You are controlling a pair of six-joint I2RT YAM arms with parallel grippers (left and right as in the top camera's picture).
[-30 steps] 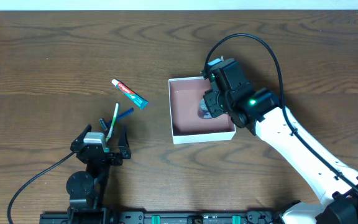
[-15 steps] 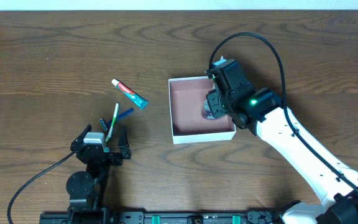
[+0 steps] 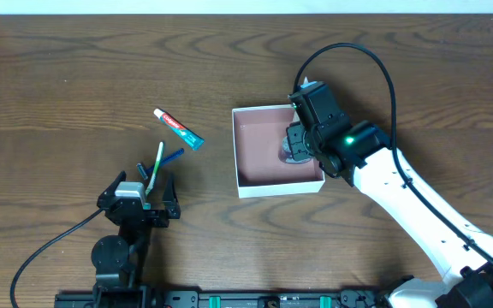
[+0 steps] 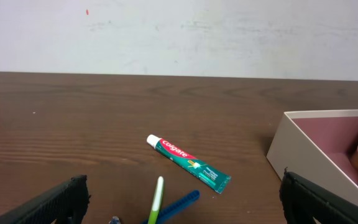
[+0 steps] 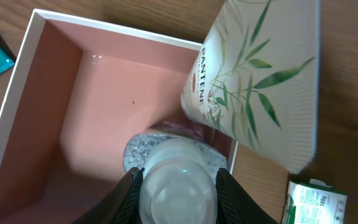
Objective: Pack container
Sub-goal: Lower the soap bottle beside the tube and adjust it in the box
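The container (image 3: 279,186) is a square shallow box with white walls and a pinkish inside, at the table's middle right. My right gripper (image 3: 295,147) is over its right side, shut on a translucent round bottle (image 5: 178,183) held inside the container (image 5: 114,29), low over the pink floor. A white Pantene tube (image 5: 253,81) with green leaves leans over the container's right wall. My left gripper (image 3: 139,204) is open and empty, above the table at the front left. In the left wrist view the container's corner (image 4: 303,146) shows at the right.
A Colgate toothpaste tube (image 3: 178,128) lies left of the container and shows in the left wrist view (image 4: 188,165). A green toothbrush (image 3: 154,169) and a blue razor (image 3: 171,156) lie crossed before my left gripper (image 4: 182,208). A small green-and-white packet (image 5: 309,199) lies outside the container's right wall.
My right gripper has shifted slightly to the right with the bottle, staying over the container's right side. The left arm and the loose items have not moved.
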